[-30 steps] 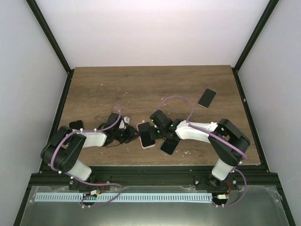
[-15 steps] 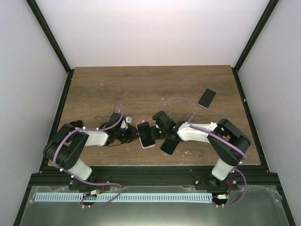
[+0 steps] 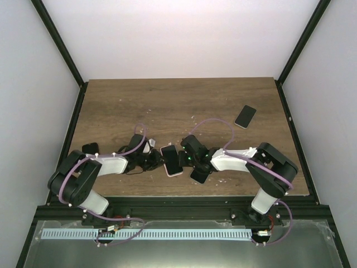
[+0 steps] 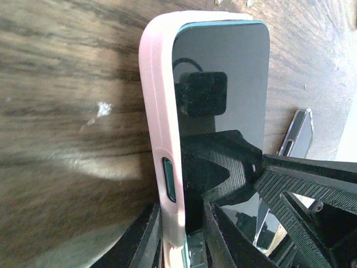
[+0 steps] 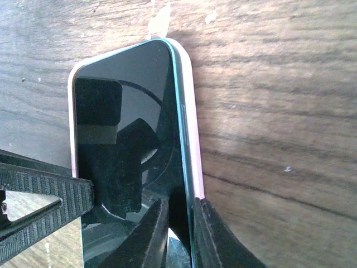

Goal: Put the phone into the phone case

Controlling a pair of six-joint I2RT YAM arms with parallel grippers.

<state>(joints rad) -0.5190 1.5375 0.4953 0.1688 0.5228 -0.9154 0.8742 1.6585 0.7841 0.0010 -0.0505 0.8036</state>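
Observation:
The black phone (image 3: 174, 159) lies screen up inside the pink phone case (image 3: 166, 149) near the table's front middle. My left gripper (image 3: 158, 162) is shut on the case's left long edge. In the left wrist view its fingers pinch the pink case (image 4: 158, 111) beside the dark side button, with the phone's screen (image 4: 228, 56) to the right. My right gripper (image 3: 187, 159) is shut on the opposite long edge. In the right wrist view its fingers clamp the phone (image 5: 128, 100) and the thin pink case rim (image 5: 191, 111) together.
A second black phone (image 3: 201, 173) lies just under my right gripper; it also shows in the left wrist view (image 4: 295, 131). A third black phone (image 3: 245, 116) lies at the right back. A small black object (image 3: 89, 148) sits at the table's left edge.
Almost nothing. The phone in its case and both grippers have shifted very slightly to the left; both grips have closed a little further.

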